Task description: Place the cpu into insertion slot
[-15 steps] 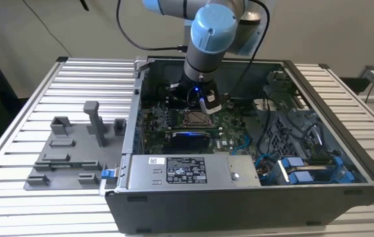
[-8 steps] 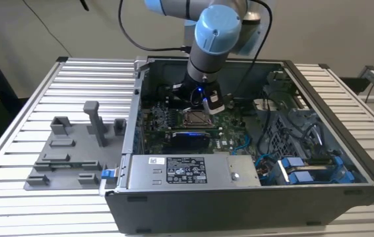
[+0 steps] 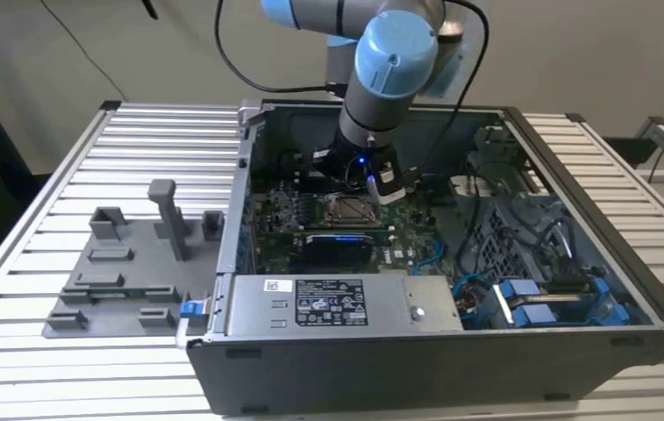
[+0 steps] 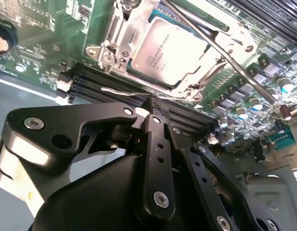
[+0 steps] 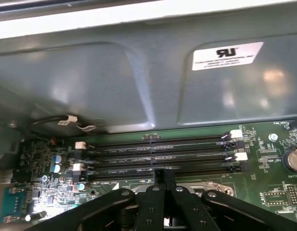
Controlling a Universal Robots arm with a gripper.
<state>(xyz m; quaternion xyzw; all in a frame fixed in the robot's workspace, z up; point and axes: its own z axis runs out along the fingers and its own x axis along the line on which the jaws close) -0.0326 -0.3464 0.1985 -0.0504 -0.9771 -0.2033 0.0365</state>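
Your exterior view sits high and well back, looking down at an angle into the open PC case [image 3: 449,351] on the slatted table [image 3: 27,263]; arm comes in from 12 o'clock. Second wrist view rides close behind the gripper [image 4: 152,103], facing down onto the insertion slot [image 4: 187,94] w/ the cpu [image 4: 167,53] seated. First wrist view, also close, faces across the memory slots [image 5: 158,155] to the case wall [image 5: 138,86]. Both wrist views share those slots [image 4: 119,89] and the green board.

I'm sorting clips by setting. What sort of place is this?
Likely a robotics lab or test bench for computer assembly: an open computer case lies on a slatted metal table, and a grey fixture plate lies beside it. The cpu sits in the insertion slot.
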